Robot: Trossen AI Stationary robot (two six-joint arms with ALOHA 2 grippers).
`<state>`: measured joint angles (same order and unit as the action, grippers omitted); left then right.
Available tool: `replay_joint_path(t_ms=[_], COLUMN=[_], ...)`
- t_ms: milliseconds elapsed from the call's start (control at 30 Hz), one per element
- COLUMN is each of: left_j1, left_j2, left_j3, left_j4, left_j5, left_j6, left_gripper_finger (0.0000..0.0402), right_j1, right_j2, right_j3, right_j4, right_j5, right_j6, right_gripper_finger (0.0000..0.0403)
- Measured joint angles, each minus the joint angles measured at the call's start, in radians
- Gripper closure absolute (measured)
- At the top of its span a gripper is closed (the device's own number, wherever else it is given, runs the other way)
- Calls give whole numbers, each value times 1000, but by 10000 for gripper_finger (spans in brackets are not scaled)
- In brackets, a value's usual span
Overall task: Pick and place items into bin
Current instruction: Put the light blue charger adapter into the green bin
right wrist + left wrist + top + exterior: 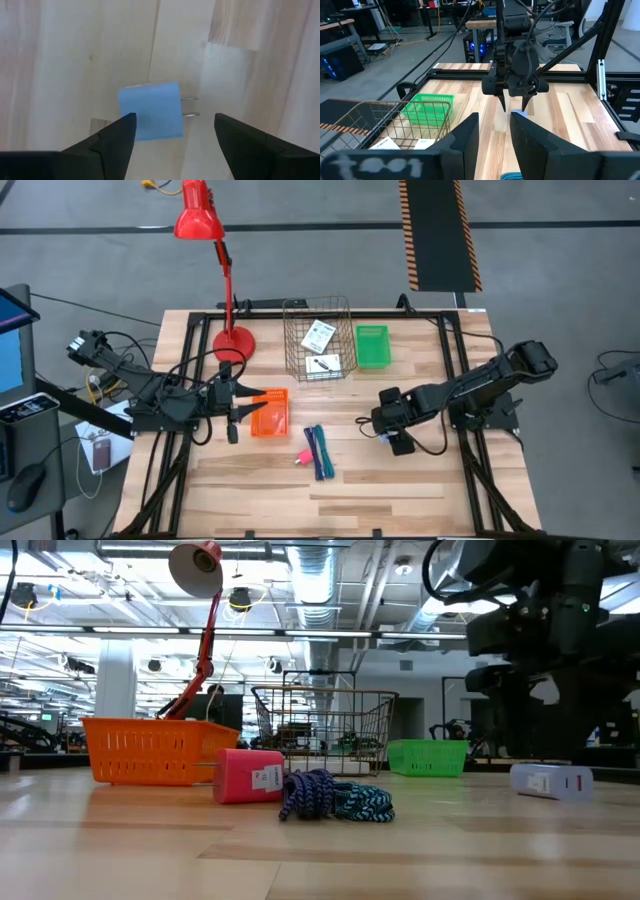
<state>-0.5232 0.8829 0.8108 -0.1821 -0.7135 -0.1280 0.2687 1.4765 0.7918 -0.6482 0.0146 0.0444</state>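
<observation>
Two arms over table. High view: right gripper (400,442) poised right of centre, far nearer light-blue plug (403,446) than left gripper (236,402) by orange bin (270,413).

Low view: plug (550,781) lies flat on wood below right arm.

Left wrist view: left fingers slightly apart, empty.

Right wrist view: right fingers (112,137) wide apart, plug (150,110) just ahead of gap, nearer one finger, prongs pointing sideways; boxy, pale blue.

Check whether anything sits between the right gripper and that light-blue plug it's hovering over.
Nothing visible does. The right gripper is open directly above the light-blue plug, which lies alone on bare wood with its prongs pointing sideways. The plug is nearer one finger, with a clear gap only on the other finger's side, and the blue and teal cords lie well off to the side.
</observation>
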Motion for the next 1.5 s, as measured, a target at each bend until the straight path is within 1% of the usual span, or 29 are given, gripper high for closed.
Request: replay_joint_path(t_ms=[133, 233, 333, 533, 1033, 1133, 1333, 1500], left_j1=[0, 0, 0, 0, 0, 0, 0, 0], left_j2=[0, 0, 0, 0, 1, 1, 1, 1], left_j3=[0, 0, 0, 0, 0, 0, 0, 0], left_j4=[0, 0, -2, -5, -8, -8, -9, -10], left_j5=[0, 0, 0, 0, 1, 1, 1, 1], left_j6=[0, -1, -2, -2, -11, -11, -15, -15], left_gripper_finger=[301, 301, 301, 301, 301, 301, 301, 301], right_j1=[0, 4, 21, 53, 37, 30, 23, 23], right_j2=[-18, -15, -9, 28, 135, 143, 137, 137], right_j3=[0, 1, 2, 5, 5, 8, 7, 7], right_j4=[-8, -4, -4, 41, 59, 57, 51, 48], right_j5=[-4, -39, -43, -41, -42, -44, -43, -43], right_j6=[0, 0, -14, -27, -53, -53, -56, -61], right_gripper_finger=[137, 137, 137, 137, 139, 151, 210, 210])
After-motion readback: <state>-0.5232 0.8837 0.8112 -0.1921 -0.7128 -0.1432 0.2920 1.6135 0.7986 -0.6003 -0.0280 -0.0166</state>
